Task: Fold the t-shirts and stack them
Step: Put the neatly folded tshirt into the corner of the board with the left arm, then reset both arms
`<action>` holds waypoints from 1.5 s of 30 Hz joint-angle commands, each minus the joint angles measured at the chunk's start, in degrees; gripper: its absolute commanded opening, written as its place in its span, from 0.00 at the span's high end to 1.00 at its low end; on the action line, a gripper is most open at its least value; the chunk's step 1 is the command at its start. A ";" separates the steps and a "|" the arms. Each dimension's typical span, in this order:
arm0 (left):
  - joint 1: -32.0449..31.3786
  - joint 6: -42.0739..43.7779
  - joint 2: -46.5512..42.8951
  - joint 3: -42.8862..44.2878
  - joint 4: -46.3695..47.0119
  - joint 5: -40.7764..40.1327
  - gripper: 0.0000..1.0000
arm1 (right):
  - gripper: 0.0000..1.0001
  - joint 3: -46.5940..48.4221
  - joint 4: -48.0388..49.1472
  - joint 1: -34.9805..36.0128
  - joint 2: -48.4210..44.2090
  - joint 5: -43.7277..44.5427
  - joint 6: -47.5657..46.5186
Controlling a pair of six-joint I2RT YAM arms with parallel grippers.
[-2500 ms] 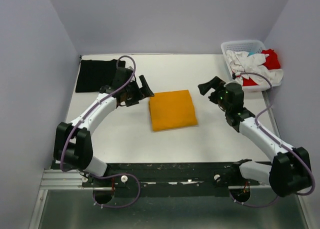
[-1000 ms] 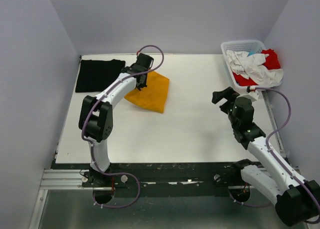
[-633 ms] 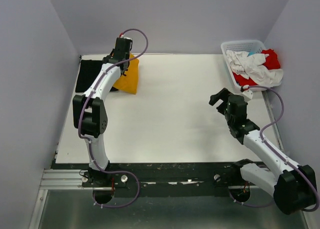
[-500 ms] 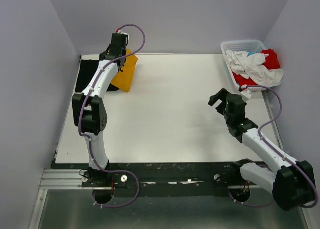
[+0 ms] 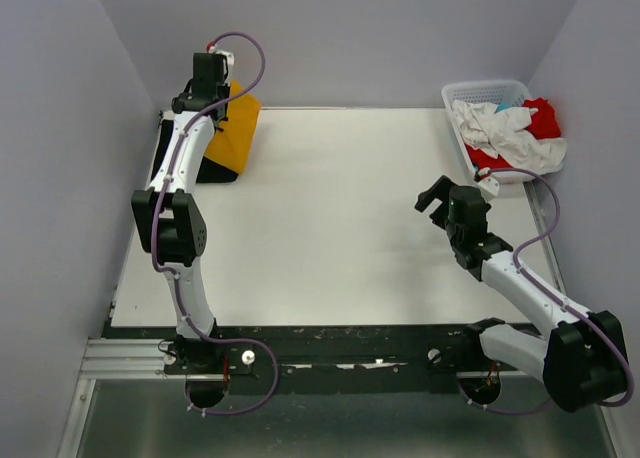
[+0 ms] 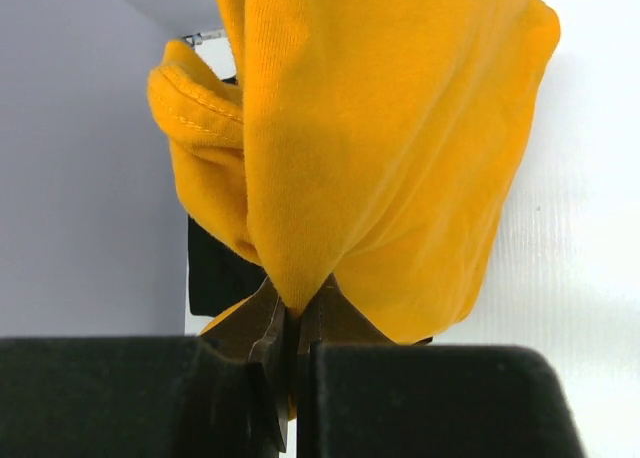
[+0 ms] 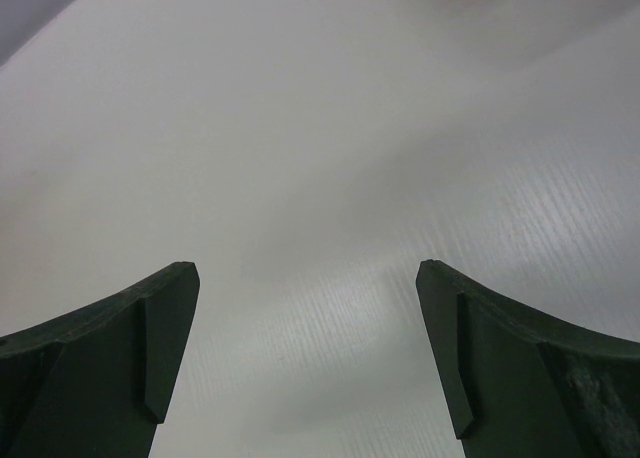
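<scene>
The mustard t-shirt [image 5: 236, 136] hangs folded and bunched at the table's far left corner, with my left gripper [image 5: 220, 106] shut on its edge. In the left wrist view the cloth [image 6: 380, 158] drapes down from the pinched jaws of the left gripper [image 6: 297, 313]. Under it lies the folded black t-shirt [image 5: 166, 148], also seen as a dark patch [image 6: 215, 278], mostly covered by the arm and the mustard cloth. White [image 5: 505, 128] and red [image 5: 545, 118] t-shirts lie heaped in the basket. My right gripper [image 5: 435, 195] [image 7: 305, 268] is open over bare table, holding nothing.
The white lattice basket [image 5: 487, 85] stands at the far right corner, with cloth spilling over its near rim. The white table [image 5: 330, 208] is walled at the back and on both sides. My left arm stretches along the left edge.
My left gripper has carried the mustard t-shirt from mid-table to the far left corner, over the black one. The right arm drew back slightly toward the right side.
</scene>
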 commanded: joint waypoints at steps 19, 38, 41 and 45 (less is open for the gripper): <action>14.26 -8.07 15.93 15.06 -6.30 11.12 0.58 | 0.00 2.23 -1.43 0.01 1.71 2.87 -0.50; 8.15 -41.58 -36.82 -45.70 18.18 29.14 0.02 | 0.00 0.16 -13.46 0.00 -10.58 0.92 2.10; -1.27 -42.72 -48.45 -59.48 17.81 20.67 0.01 | 0.00 -1.48 -16.47 0.03 -14.75 1.38 3.01; -11.12 -48.71 -65.62 -81.68 24.52 19.52 0.02 | 0.00 -3.99 -20.21 0.02 -19.48 0.75 4.08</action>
